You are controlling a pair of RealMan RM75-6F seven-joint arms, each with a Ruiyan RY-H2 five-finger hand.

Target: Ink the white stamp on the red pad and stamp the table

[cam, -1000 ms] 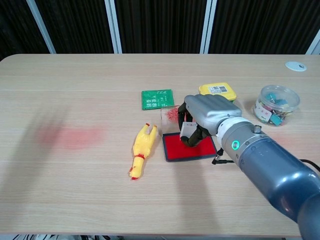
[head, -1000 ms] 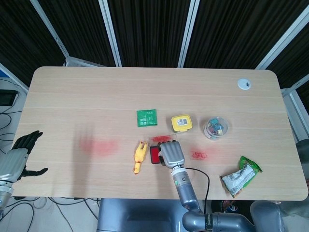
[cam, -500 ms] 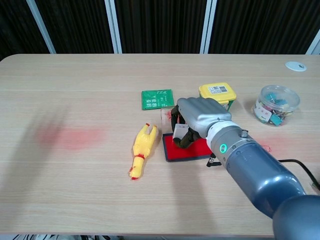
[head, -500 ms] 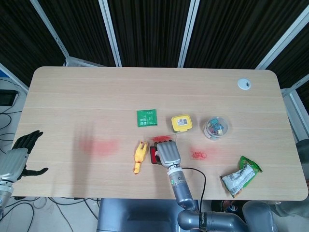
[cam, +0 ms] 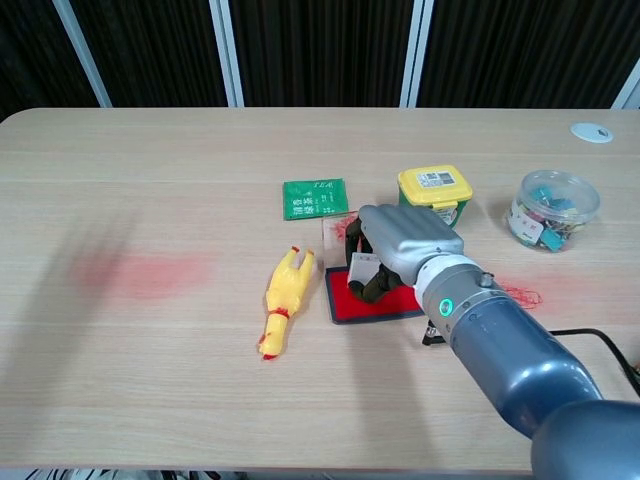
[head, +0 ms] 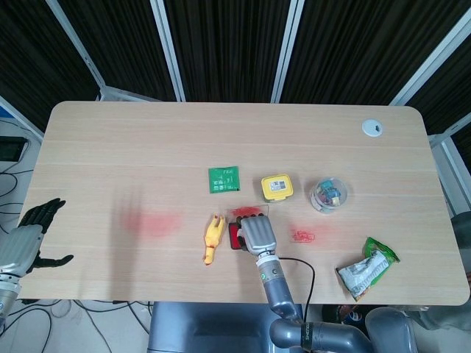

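The small white stamp [cam: 362,267] is held tight in the curled fingers of the right hand [cam: 400,245] and pressed on the flat red ink pad [cam: 345,304] near the desk's front edge, so inking is judged under way and the wooden desk [cam: 150,180] is yet to be stamped.

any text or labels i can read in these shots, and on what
None can be read.
Green card: white print along its top edge, too small to read.
Yellow box: white label on the lid with dark marks, maybe a barcode, blurred.
Green and white packet: printing too small to read.
Clear tub: no readable label.
White stamp in the right robot hand: no visible text.
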